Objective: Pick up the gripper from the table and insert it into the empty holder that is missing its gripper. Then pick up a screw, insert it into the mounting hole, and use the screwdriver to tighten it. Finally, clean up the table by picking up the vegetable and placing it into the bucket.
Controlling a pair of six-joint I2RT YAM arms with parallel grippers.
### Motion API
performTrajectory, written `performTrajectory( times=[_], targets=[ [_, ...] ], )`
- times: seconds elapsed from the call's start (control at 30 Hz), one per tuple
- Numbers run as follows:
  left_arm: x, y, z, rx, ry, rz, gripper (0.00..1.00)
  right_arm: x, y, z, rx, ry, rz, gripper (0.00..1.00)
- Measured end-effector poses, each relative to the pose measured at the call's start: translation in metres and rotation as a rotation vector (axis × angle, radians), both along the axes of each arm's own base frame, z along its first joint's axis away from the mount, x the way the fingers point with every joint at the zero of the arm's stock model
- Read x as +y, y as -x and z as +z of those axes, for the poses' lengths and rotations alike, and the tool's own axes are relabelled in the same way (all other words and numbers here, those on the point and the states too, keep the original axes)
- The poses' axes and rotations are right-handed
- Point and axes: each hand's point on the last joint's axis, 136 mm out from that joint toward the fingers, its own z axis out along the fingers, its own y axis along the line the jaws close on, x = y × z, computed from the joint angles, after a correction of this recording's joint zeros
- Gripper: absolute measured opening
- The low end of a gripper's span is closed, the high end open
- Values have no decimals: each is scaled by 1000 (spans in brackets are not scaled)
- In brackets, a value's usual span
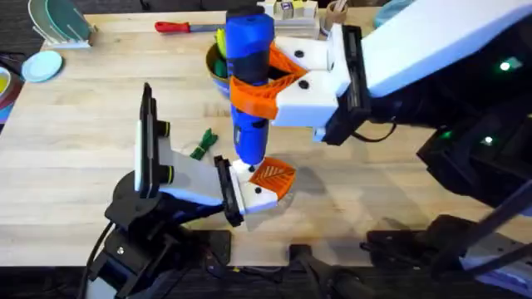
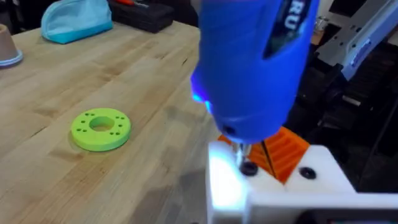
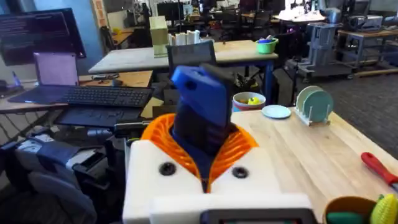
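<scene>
Our right tool grips the screwdriver, tip down on the holder in our closed left tool.

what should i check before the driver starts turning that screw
1. Right pincer shut on the blue screwdriver: ok.
2. Screwdriver tip on the black screw: ok, the bit meets the screw head in the left wrist view.
3. Orange part seated in the white holder: cannot tell how fully.
4. Left pincer gripping the holder: cannot tell.
5. Green vegetable lies on the table, beside the work, apart from it: ok.
6. Screw standing straight in its hole: cannot tell.
</scene>
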Motion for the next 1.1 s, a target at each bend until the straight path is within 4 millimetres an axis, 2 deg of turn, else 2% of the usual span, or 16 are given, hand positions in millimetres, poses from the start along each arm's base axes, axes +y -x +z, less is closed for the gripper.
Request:
performTrajectory(
  times=[0.27,1.1],
  targets=[
    [0,0,0,0,0,0,8,-4,5,9,-21,-19,0,18],
    [0,0,0,0,0,-1,8,-1,1,0,11,3,5,18]
  ],
)
